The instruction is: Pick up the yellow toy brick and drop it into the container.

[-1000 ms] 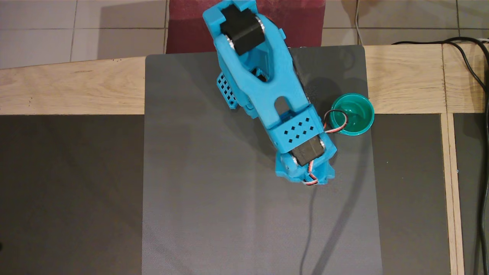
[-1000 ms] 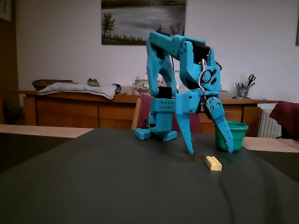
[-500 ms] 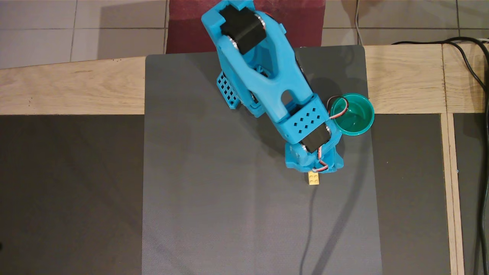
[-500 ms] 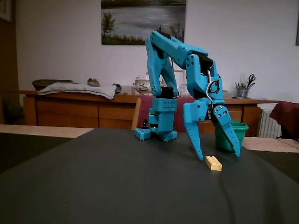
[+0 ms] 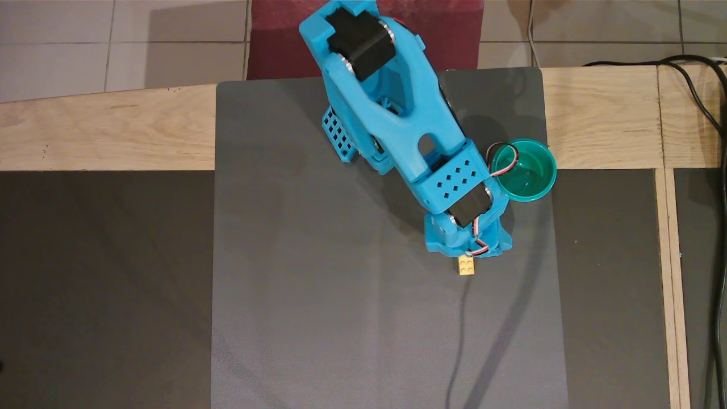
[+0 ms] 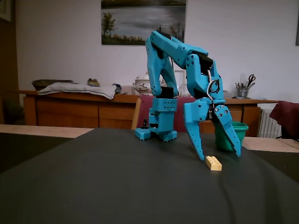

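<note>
From the fixed view, the blue plastic pincer (image 6: 220,157) hangs spread apart with its tips low over the dark grey mat (image 6: 117,182) on the counter, straddling the small yellow studded toy brick (image 6: 213,163), while the round teal-green plastic cup (image 6: 232,136) stands just behind, right.

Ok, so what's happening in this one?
A blue arm is going after the yellow toy brick, which lies on the dark mat. The gripper is open and low over the mat, with one fingertip on each side of the brick in the fixed view; nothing is gripped yet. The overhead view shows the brick sticking out just beyond the wrist. The container, a green cup, stands behind the gripper near the mat's edge and looks empty from above.
</note>
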### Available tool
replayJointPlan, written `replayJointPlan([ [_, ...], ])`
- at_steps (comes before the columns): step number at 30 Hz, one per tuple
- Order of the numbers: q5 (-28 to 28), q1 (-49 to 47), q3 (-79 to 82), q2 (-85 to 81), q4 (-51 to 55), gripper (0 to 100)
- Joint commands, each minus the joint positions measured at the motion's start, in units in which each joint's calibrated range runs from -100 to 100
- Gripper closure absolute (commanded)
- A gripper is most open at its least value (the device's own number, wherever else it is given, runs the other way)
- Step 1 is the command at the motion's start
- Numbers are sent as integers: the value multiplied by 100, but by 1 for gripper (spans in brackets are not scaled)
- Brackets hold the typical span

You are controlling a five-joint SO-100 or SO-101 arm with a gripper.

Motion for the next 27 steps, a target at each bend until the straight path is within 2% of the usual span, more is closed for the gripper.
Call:
replayJointPlan([
  [1,60,22,-48,-29,-42,71],
  [9,154,323,-66,-29,-451,71],
  [19,164,308,15,-21,-460,72],
  [21,237,300,33,-21,-442,76],
  [25,358,254,141,-21,-451,93],
  [27,352,254,141,-21,-451,96],
])
